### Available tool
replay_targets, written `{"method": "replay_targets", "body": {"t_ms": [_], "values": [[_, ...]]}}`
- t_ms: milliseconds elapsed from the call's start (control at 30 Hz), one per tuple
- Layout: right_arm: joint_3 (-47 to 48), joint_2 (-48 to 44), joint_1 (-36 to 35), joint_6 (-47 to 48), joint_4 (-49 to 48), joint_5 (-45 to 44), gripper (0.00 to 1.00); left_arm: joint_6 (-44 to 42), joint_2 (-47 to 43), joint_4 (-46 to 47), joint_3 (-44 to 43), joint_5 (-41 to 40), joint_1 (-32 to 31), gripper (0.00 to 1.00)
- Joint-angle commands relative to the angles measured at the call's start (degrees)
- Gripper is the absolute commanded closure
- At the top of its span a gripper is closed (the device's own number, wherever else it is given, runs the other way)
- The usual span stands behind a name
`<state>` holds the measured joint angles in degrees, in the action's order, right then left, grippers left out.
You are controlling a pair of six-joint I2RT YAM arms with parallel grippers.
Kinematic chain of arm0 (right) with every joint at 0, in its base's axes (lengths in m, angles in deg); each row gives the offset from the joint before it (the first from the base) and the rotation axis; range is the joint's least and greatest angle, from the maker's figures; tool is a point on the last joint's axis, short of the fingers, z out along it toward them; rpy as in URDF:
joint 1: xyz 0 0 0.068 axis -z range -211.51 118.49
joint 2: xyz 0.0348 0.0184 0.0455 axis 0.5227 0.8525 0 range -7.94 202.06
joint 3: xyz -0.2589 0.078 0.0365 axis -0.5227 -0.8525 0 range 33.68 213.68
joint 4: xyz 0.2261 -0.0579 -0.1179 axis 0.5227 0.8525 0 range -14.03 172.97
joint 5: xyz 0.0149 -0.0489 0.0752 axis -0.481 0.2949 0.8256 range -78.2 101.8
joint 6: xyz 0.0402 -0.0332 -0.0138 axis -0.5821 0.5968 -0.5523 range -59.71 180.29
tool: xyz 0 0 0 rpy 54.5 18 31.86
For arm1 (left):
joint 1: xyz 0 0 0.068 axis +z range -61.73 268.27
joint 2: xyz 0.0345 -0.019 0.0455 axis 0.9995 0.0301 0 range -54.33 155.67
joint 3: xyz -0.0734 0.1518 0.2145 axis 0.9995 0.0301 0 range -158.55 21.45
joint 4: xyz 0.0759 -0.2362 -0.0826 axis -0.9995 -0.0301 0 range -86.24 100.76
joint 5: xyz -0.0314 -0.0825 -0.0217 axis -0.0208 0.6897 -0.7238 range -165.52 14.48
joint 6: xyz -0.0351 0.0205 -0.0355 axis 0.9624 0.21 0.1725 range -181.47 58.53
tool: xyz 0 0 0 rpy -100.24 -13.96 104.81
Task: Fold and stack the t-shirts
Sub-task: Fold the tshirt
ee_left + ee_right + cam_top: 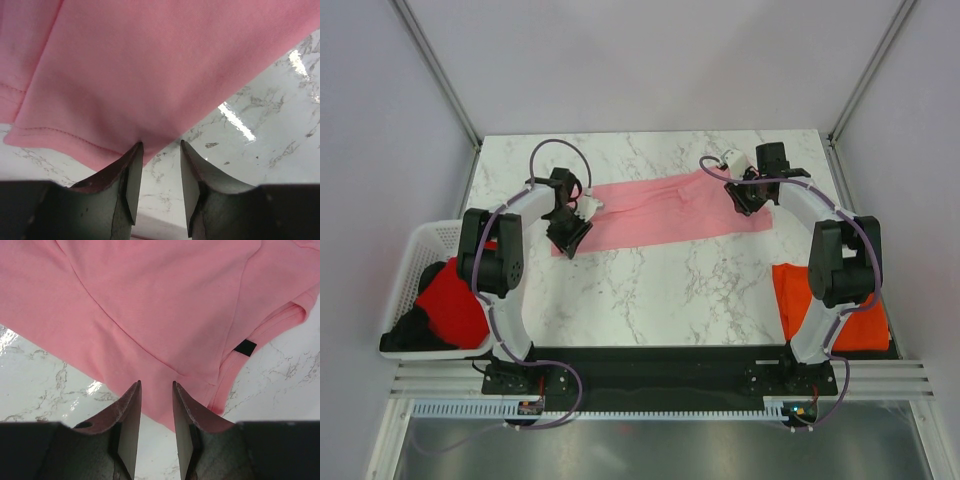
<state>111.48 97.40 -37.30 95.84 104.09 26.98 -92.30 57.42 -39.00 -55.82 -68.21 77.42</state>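
Basket [420, 240] with red t-shirt [450, 300] flanks left claw [160, 145], orange t-shirt [865, 330] right claw [156, 384], both spread at pink t-shirt [670, 210].

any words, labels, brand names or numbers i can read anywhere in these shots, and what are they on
No text can be read in any view.
Small black tag on the light pink fabric t-shirt: no lettering can be made out on it.
Bright orange t-shirt, red t-shirt, white plastic lattice basket: no print or label shows.
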Motion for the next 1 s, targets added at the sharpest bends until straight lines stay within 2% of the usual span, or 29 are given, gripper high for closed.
{"method": "replay_targets", "body": {"t_ms": [0, 33, 133, 233, 367, 533, 733, 967], "values": [[-0.37, -2.24, 0.07, -0.92, -0.08, 1.52, 0.61, -2.31, 0.14, 4.49, 1.95, -2.03, -0.22, 0.57], [-0.37, -2.33, -0.02, -0.92, 0.01, 1.35, 0.61, -2.31, 0.32, 5.02, 2.21, -2.30, -0.22, 0.60], [-0.63, -2.59, -0.02, -1.36, 0.09, 1.08, 0.61, -1.95, 0.14, 6.77, 3.62, -2.30, -0.49, 0.82], [-0.11, -2.51, 0.07, -2.76, 0.27, 0.38, 0.61, -1.87, 0.14, 9.41, 5.29, -2.74, -0.92, 0.98], [1.04, -2.95, 0.07, -3.29, 1.15, -1.89, 0.61, -1.95, -1.52, 9.07, 5.47, -2.13, -1.62, 0.98], [3.93, -1.72, 0.07, -2.86, 5.00, -4.90, 0.62, -6.69, -8.11, 0.56, 7.05, 1.03, -4.87, 0.98], [10.61, 4.60, -0.72, -3.30, 7.92, -7.79, 0.63, -6.70, -14.97, -9.64, 10.12, 4.80, -8.48, 0.98], [18.34, 14.45, -2.66, -2.32, 8.09, -9.91, 0.64, -5.65, -22.18, -16.50, 13.91, 6.66, -11.20, 0.98]]}}
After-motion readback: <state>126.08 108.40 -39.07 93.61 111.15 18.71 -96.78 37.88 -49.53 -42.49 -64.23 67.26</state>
